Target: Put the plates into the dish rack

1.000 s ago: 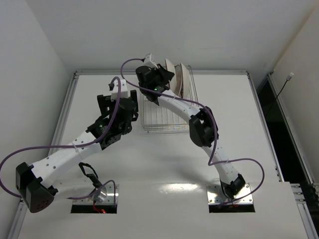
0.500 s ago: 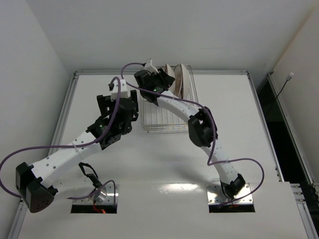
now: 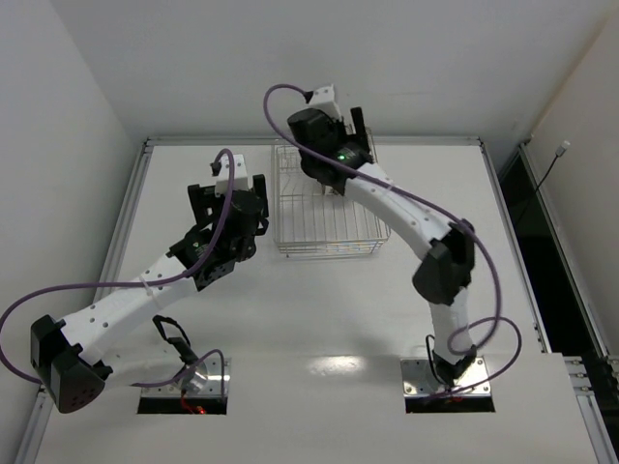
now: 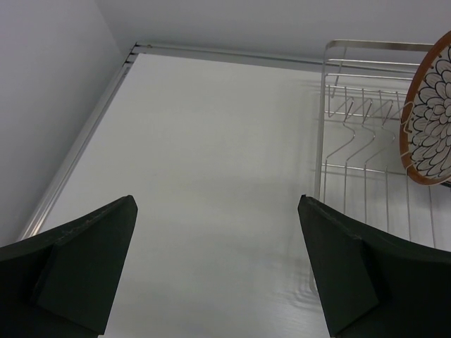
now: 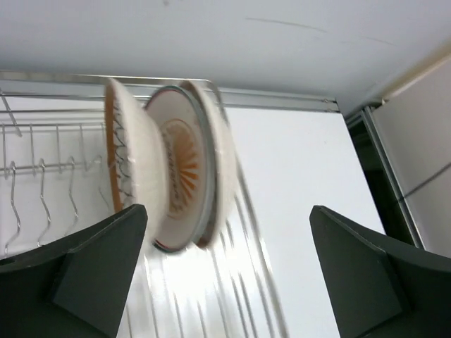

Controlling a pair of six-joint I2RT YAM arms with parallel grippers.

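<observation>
Right wrist shows our right claw (image 5: 227,239) released near the plates (image 5: 187,176) standing mid-frame in the dish rack (image 5: 42,169), where a careless retreat could topple them.

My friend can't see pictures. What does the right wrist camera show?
Blurry plates stand on edge in the silver dish rack, among them a white plate with orange stripes. The right pincer is open and empty, its two dark fingers at the bottom corners.
</observation>
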